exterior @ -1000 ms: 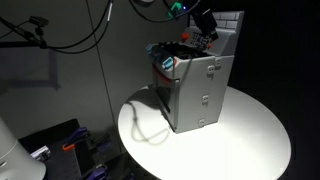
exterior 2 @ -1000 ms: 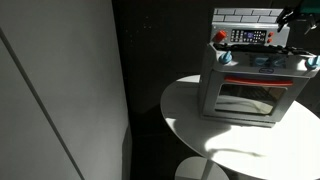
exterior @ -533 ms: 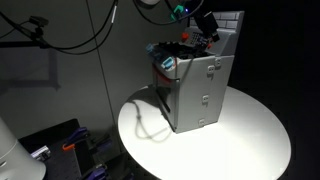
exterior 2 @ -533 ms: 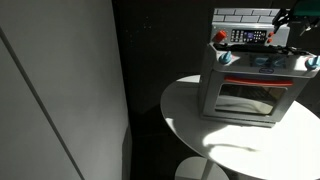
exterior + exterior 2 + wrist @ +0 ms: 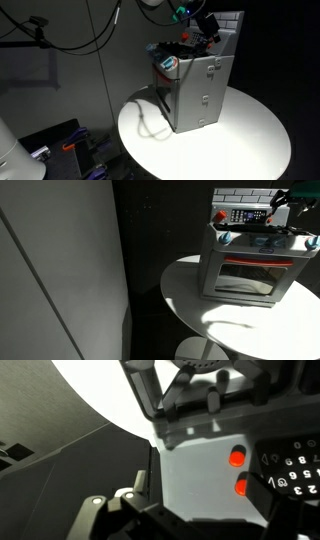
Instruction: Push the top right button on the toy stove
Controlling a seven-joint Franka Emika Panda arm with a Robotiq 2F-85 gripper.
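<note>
The grey toy stove (image 5: 200, 85) stands on a round white table and shows its oven door in an exterior view (image 5: 250, 275). Its brick-pattern back panel (image 5: 245, 194) carries the red-and-white control panel (image 5: 248, 217). My gripper (image 5: 207, 25) hovers at the panel's end, above the stove top, and also shows in an exterior view (image 5: 285, 204). In the wrist view the gripper (image 5: 198, 500) is open and empty, close to the white panel face (image 5: 195, 465). Two red buttons (image 5: 237, 457) sit beside a dark keypad (image 5: 290, 470). One dark finger (image 5: 268, 495) overlaps the lower red button (image 5: 241, 486).
The round white table (image 5: 250, 135) has its edge near the stove's base. Dark burner grates lie on the stove top. Cables (image 5: 70, 40) hang behind, and a dark wall (image 5: 60, 270) fills one side.
My gripper has edged slightly closer to the control panel; the stove has not moved.
</note>
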